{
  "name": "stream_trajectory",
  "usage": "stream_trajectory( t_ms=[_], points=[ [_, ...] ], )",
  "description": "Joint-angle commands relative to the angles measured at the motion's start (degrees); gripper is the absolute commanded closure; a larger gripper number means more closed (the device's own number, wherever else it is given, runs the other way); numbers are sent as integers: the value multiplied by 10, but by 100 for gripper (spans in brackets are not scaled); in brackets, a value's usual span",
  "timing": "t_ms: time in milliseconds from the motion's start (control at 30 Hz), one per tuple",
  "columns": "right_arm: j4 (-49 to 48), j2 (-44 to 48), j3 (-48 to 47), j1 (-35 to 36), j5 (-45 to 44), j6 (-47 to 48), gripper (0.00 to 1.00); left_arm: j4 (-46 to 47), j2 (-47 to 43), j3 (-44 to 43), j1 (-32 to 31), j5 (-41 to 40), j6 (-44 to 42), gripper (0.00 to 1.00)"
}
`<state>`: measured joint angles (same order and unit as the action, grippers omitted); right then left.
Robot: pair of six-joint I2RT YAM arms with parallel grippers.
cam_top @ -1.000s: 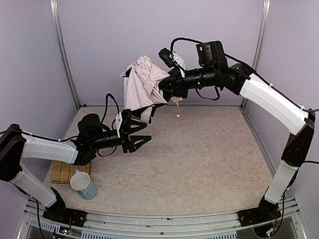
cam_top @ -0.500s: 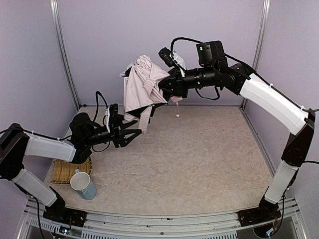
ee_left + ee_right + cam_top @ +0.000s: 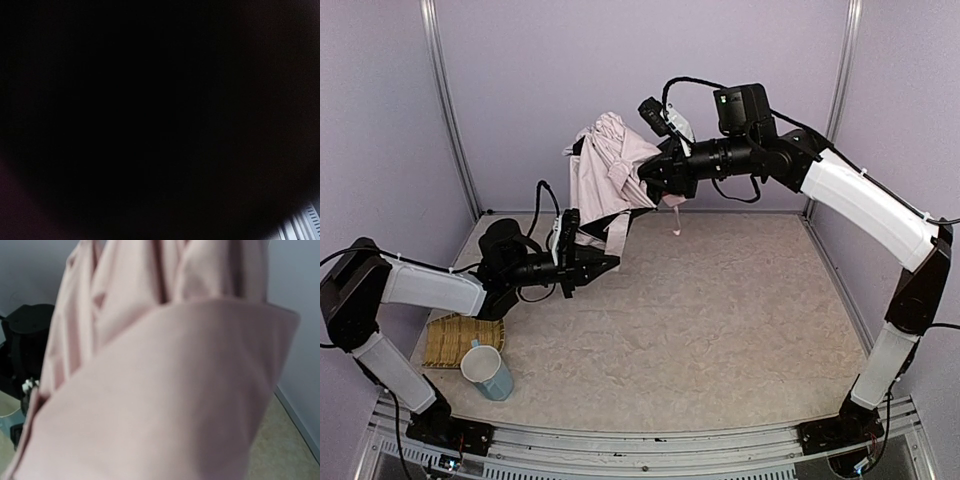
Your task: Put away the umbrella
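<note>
Left claw (image 3: pixel 610 262): just clenched from open; umbrella (image 3: pixel 605 165) flap just above, catch unclear.
Right claw (image 3: pixel 652 180): grasping umbrella aloft.

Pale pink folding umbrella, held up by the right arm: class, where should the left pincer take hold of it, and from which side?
Probably the loose hem hanging lowest from the pale pink folding umbrella, approached from below on the left. The right pincer clamps the bundle higher up, so the fabric droops free there, just above the shut left pincer.
</note>
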<state>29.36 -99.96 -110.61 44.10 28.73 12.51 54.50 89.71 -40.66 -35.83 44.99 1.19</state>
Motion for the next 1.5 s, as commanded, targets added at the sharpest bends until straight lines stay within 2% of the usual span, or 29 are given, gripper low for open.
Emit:
stream_trajectory(
  t_ms=[0,100,200,267,333,400,467,567,633,700,767,833,967,1100,1200,1267,1467],
  points=[
    [-37,28,17,-3,-41,-5,100,-43,-19,-13,-17,35,-9,100],
    [-37,22,34,-36,-68,-18,100,-132,-49,-33,-76,42,-65,100],
    [-50,18,68,-74,-88,-30,100,-197,-77,-72,-160,66,-110,100],
    [-56,16,92,-91,-102,-25,100,-221,-95,-104,-184,86,-123,100],
    [-52,15,101,-106,-106,-20,100,-239,-120,-115,-181,106,-130,100],
    [-34,21,99,-116,-108,-13,100,-299,-152,-109,-162,106,-180,100],
    [-27,43,101,-124,-97,-5,100,-376,-175,-88,-126,98,-245,100],
    [-23,85,108,-133,-92,11,100,-436,-182,-74,-48,135,-262,100],
    [-14,105,107,-137,-102,14,100,-463,-188,-80,-19,151,-269,100],
    [1,112,105,-139,-127,21,100,-475,-201,-97,-17,181,-283,100],
    [12,108,109,-139,-166,25,100,-475,-208,-114,-49,181,-292,100],
    [6,105,123,-139,-166,23,100,-480,-189,-132,-91,154,-301,100],
    [-51,95,138,-139,-71,-16,100,-473,-85,-166,-154,154,-290,100],
    [-98,79,102,-137,19,-75,100,-471,-2,-179,-159,95,-285,100],
    [-119,78,90,-127,26,-90,100,-434,34,-184,-159,22,-282,100],
    [-133,79,97,-118,18,-93,100,-444,60,-224,-166,5,-288,100],
    [-172,61,129,-112,-10,-105,100,-468,120,-373,-231,67,-330,100]
  ],
)
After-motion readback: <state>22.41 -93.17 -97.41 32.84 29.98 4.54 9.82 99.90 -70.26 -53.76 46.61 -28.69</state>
